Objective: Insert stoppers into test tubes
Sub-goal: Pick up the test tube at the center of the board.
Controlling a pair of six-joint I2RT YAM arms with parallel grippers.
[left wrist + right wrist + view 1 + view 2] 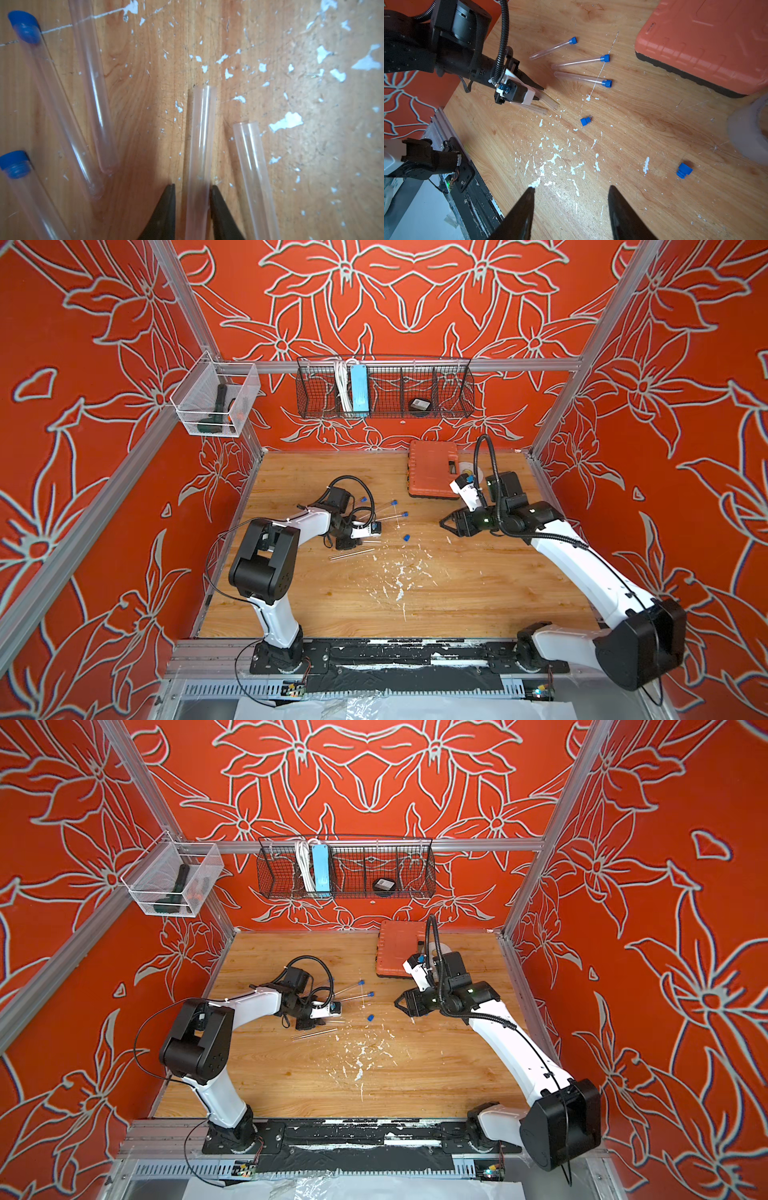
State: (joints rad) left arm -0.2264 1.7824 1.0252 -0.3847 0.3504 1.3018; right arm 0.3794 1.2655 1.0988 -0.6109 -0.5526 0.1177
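Note:
Three test tubes with blue stoppers in them lie fanned out on the wooden table point(553, 48) point(579, 61) point(581, 78). Two unstoppered test tubes lie beside them. My left gripper point(193, 186) is low over the table and straddles one of these test tubes point(201, 135); one finger touches it and a thin gap remains at the other. The second open test tube point(251, 166) lies just alongside. Two loose stoppers rest on the wood, one point(585, 121) near the tubes and one point(684, 170) nearer my right gripper point(571, 188), which hovers open and empty.
An orange tool case point(432, 468) lies at the back right with a pale tape roll point(749, 133) beside it. White paint flecks point(399, 576) scatter over the table's middle. A black wire basket point(384, 387) hangs on the back wall.

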